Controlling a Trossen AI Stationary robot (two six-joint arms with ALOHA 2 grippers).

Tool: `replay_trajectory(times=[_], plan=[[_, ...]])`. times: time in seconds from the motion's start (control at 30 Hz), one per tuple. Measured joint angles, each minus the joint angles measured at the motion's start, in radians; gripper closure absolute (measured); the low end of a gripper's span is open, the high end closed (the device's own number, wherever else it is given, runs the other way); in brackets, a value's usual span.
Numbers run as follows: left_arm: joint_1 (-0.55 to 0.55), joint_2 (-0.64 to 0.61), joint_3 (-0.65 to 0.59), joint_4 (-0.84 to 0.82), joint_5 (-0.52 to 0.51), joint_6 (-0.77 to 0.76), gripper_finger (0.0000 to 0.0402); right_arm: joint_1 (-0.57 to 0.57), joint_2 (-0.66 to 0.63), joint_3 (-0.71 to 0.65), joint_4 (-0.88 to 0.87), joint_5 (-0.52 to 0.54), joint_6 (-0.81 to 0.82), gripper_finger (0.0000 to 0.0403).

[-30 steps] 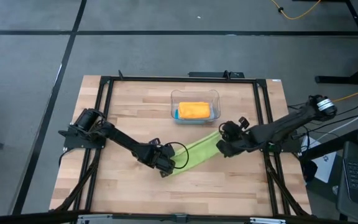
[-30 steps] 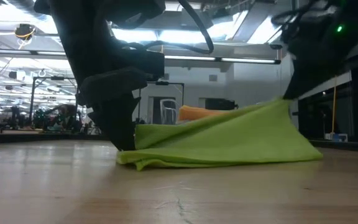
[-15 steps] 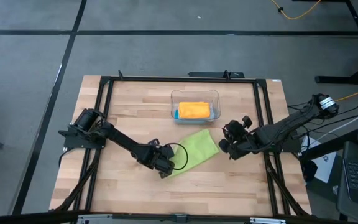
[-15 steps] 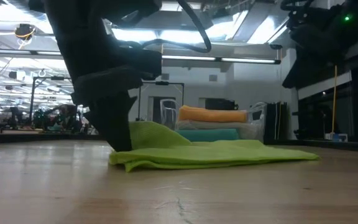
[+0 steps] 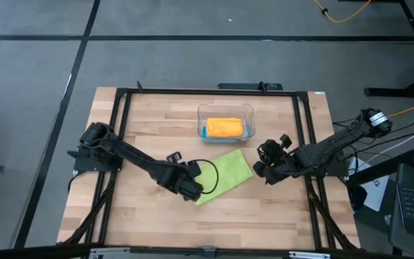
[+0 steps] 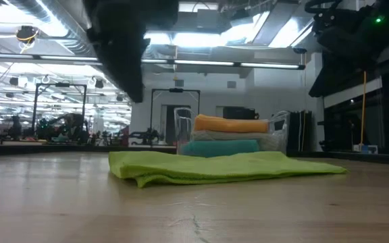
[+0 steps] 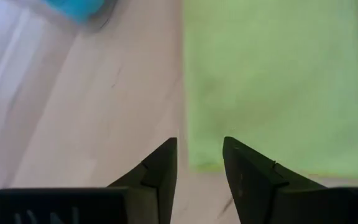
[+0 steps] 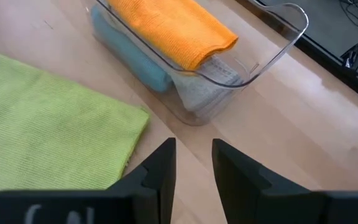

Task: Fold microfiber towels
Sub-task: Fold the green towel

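— Where, the soft lime green microfiber towel (image 5: 225,176)?
— Flat on the pale wooden table top (image 5: 264,216), just short of centre, toward six o'clock of the clear plastic bin (image 5: 225,122) and close to it, not touching.

— And against the pincers?
— Near corner right below the left gripper (image 5: 191,193), at the cloth's eight o'clock end. In the left wrist view, dark fingertips (image 7: 166,155) parted by a narrow gap, hanging over the towel's edge, pinching nothing. Right gripper (image 5: 263,170) at three o'clock of the towel, just beside its far corner, apart from it; fingers (image 8: 160,165) likewise slightly spread, empty.

— Arm poses?
— Left arm stretched low from nine o'clock of the table toward the centre, wrist raised off the wood in the low view. Right arm reaching in from three o'clock, gripper lifted clear, pointing toward the bin.

— Look of the towel?
— Folded into an oblong, lying slantwise, long axis from eight to two o'clock. Seen level: layered, a rolled fold (image 6: 137,177) at one end, top slightly rumpled.

— Others?
— Stacked inside the bin: folded orange microfiber cloth (image 8: 169,28) on top, pale grey-blue cloth (image 8: 219,71) and teal blue cloth (image 8: 132,62) beneath.
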Motion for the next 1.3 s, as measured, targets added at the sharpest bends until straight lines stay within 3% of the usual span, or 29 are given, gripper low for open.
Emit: replay_trajectory(times=[0.17, 0.3, 0.43, 0.63, 0.73, 0.93, 1.1, 1.3], plan=[[0.000, 0.000, 0.010, 0.074, -0.001, 0.028, 0.0278, 0.000, 0.000, 0.000, 0.030, -0.079, -0.037, 0.0296], [0.000, 0.000, 0.009, 0.070, -0.003, 0.050, 0.0278, 0.000, 0.016, 0.000, 0.172, -0.178, -0.103, 0.0296], [0.003, 0.000, 0.009, 0.068, -0.010, 0.053, 0.0278, 0.000, 0.111, 0.001, 0.440, -0.208, -0.166, 0.0296], [-0.004, -0.003, 0.009, 0.040, -0.013, 0.054, 0.0278, -0.002, 0.367, 0.002, 0.968, -0.213, -0.360, 0.0296], [-0.011, -0.019, 0.010, -0.007, -0.033, 0.053, 0.0278, -0.006, 0.514, 0.046, 1.122, -0.282, -0.447, 0.0296], [-0.018, -0.029, 0.010, -0.039, -0.100, 0.053, 0.0278, -0.007, 0.748, 0.251, 1.133, -0.302, -0.565, 0.0296], [-0.019, -0.029, 0.010, -0.033, -0.100, 0.052, 0.0278, -0.009, 0.839, 0.417, 1.044, -0.420, -0.620, 0.0296], [-0.022, -0.029, 0.010, -0.028, -0.099, 0.050, 0.0278, -0.010, 0.912, 0.488, 0.869, -0.487, -0.493, 0.0296]])
